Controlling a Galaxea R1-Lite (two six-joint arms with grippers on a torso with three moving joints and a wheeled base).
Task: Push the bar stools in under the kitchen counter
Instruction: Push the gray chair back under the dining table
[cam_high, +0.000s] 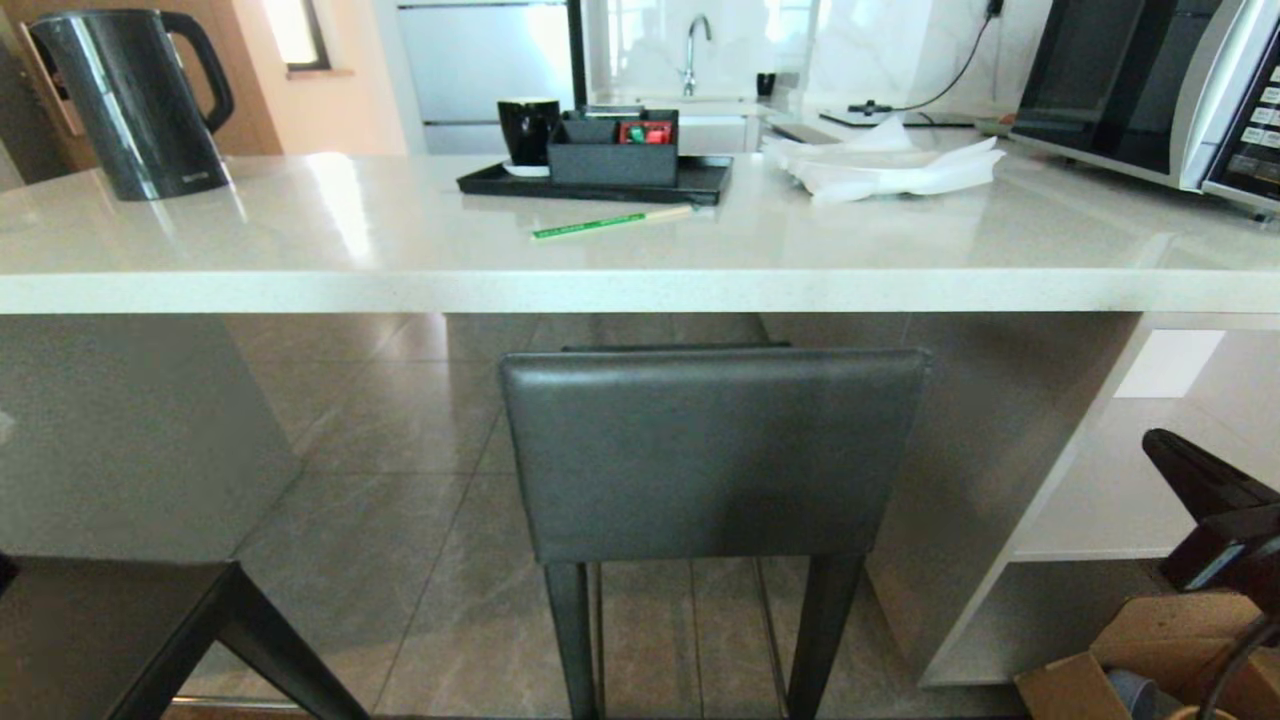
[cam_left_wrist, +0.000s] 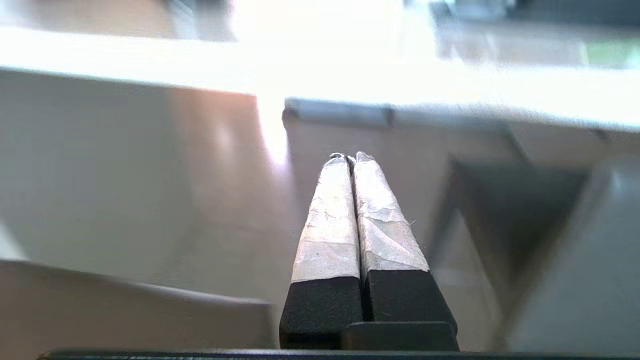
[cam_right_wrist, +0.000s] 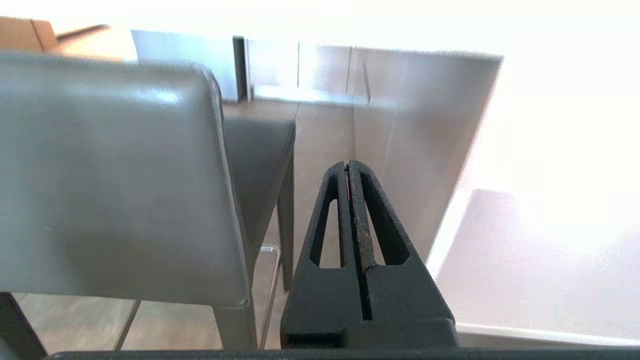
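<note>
Overall, head view: the kitchen counter runs across the frame, its thick white edge facing the camera.
Middle bar stool: its dark grey backrest stands just below the counter's edge, centred; the seat is hidden behind the backrest, and the legs are cut off at the frame's foot.
Second bar stool: only a corner of seat and one slanting leg show at the lower left; the rest is out of frame.
On the counter: a dark kettle far left, a black tray holding a black cup and a grey box, a green pencil in front of it, white paper, and a microwave cut off at the right.
Right arm: a dark part enters at the right edge above cardboard boxes; its fingers are in sight in this view.
Left wrist view: the left gripper has its taped fingers pressed together with nothing between them. Beyond it the scene is blurred and washed out; a pale counter edge and grey shapes cannot be made out further.
Right wrist view: the right gripper has its black fingers closed against each other, empty, just beside the stool's backrest and not touching it. The seat and one leg show past the backrest; the white side panel fades into glare.
</note>
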